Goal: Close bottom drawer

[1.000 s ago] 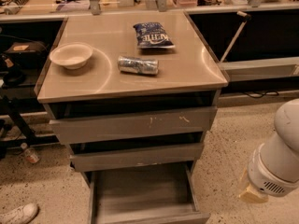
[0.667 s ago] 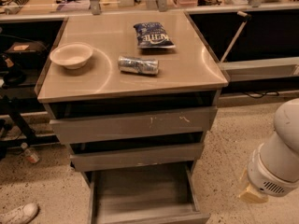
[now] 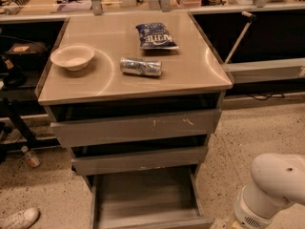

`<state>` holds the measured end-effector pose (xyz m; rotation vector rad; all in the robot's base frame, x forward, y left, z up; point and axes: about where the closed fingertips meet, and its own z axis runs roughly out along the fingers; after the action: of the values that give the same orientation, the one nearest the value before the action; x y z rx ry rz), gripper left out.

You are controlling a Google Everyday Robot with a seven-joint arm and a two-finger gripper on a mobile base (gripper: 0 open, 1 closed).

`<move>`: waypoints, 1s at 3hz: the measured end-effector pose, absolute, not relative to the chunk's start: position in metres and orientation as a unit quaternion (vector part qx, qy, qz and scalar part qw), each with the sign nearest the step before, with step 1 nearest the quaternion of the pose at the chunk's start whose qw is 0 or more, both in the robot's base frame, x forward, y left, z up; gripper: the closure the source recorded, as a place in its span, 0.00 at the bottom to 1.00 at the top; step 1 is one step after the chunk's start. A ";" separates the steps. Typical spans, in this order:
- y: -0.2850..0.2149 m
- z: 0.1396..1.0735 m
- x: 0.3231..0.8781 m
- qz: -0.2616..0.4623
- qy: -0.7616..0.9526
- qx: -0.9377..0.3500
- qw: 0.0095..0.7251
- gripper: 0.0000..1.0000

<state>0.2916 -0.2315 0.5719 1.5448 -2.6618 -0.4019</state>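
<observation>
The bottom drawer [image 3: 143, 197] of the grey metal cabinet is pulled far out toward me. Its shallow rectangular tray looks empty, and its flat front [image 3: 157, 222] lies at the lower edge of the view. The top drawer front [image 3: 136, 127], with pale scratch marks, and the middle drawer front [image 3: 140, 160] each stand slightly out. My gripper is out of view. Only a white arm segment [image 3: 271, 187] shows at the bottom right, to the right of the open drawer and apart from it.
On the cabinet top [image 3: 190, 73] lie a white bowl [image 3: 72, 56], a crushed silver can [image 3: 140, 66] and a blue chip bag [image 3: 156, 36]. A white shoe [image 3: 18, 218] and a bottle [image 3: 29, 156] are on the speckled floor at the left. Dark shelving stands on both sides.
</observation>
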 end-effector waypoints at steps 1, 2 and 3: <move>-0.225 0.495 0.273 -0.174 -0.863 0.473 0.047 1.00; -0.225 0.497 0.273 -0.172 -0.863 0.473 0.046 1.00; -0.221 0.458 0.266 -0.190 -0.868 0.455 0.059 1.00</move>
<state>0.2662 -0.2213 0.4581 1.3784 -2.6295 -0.5752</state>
